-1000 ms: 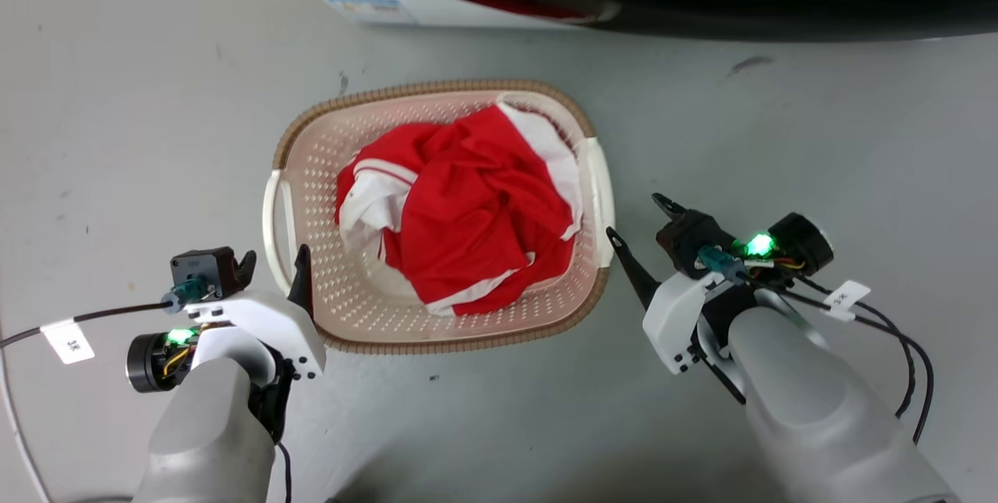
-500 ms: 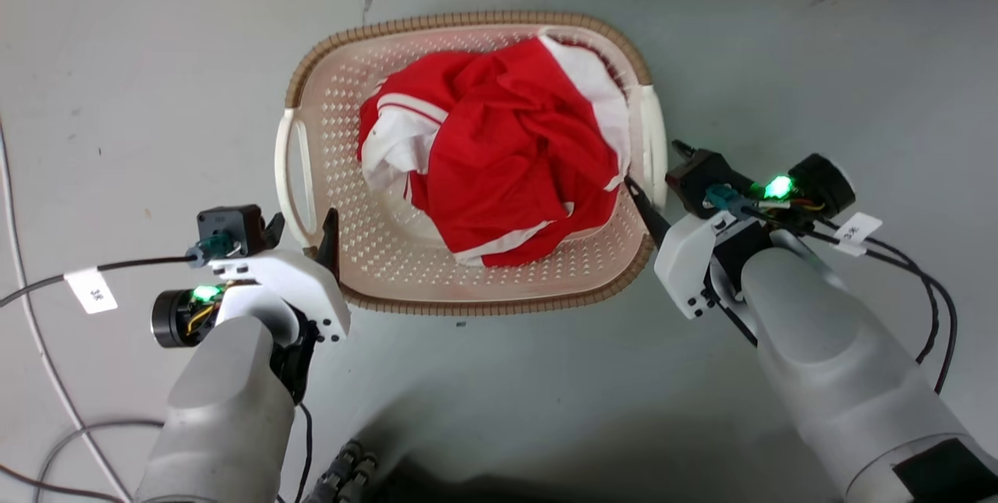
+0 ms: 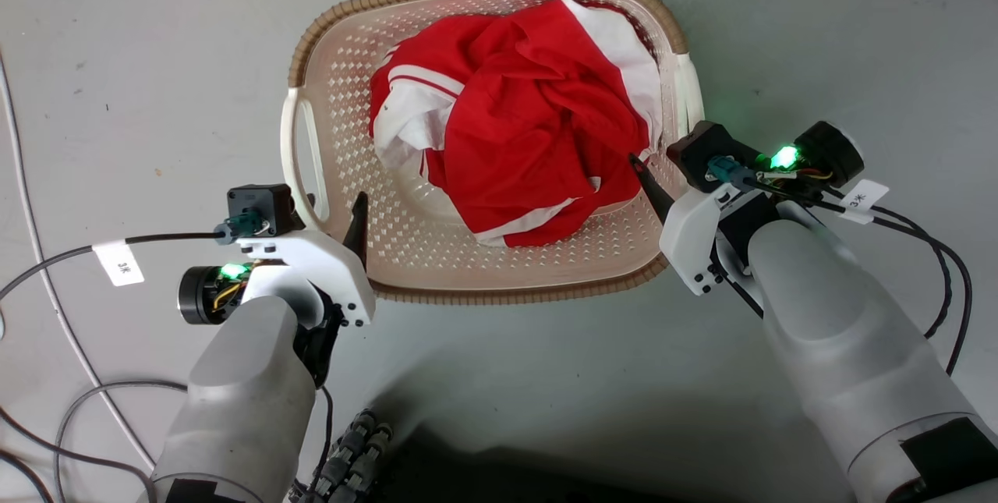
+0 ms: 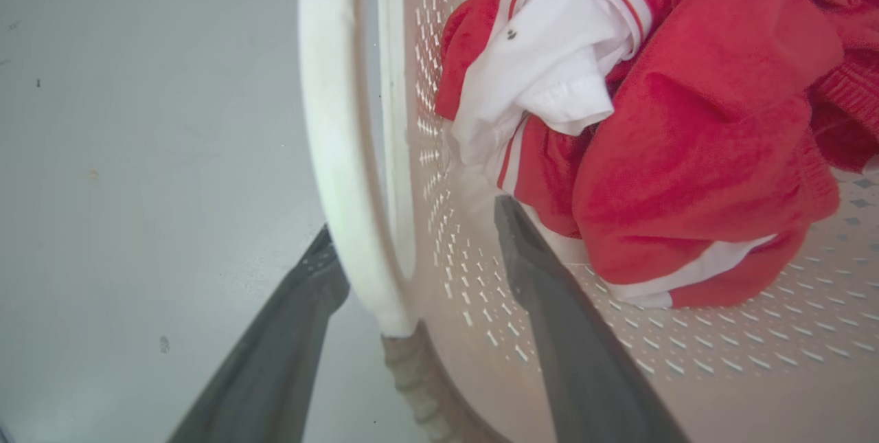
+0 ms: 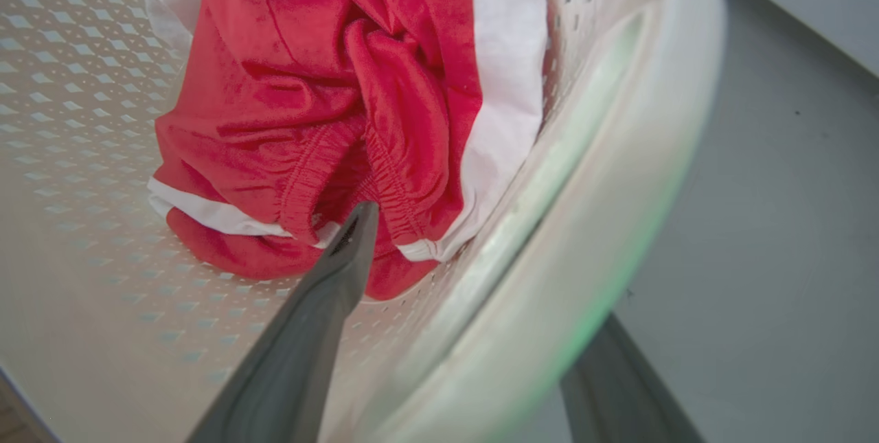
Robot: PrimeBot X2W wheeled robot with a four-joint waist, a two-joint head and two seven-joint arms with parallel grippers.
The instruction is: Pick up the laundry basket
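Observation:
The laundry basket (image 3: 343, 136) stands on the grey floor, cream and perforated with a brown woven rim, and a red and white garment (image 3: 530, 129) is heaped inside. My left gripper (image 3: 331, 214) is open and straddles the lower end of the white left handle (image 4: 343, 154), one finger outside the basket and one inside. On the opposite side, my right gripper (image 3: 663, 156) is open astride the right handle (image 5: 604, 223). Its inner finger (image 5: 343, 251) lies against the garment (image 5: 329, 106), and the handle hides the outer fingertip.
Grey and black cables (image 3: 47, 308) trail over the floor at the lower left. My own dark base (image 3: 468, 472) shows at the bottom edge. Bare grey floor (image 3: 858, 35) surrounds the basket.
The camera has tilted down, so the washer has almost left the picture. The right gripper has closed in from beside the basket to straddle its right handle. The left gripper has slid further onto the left handle.

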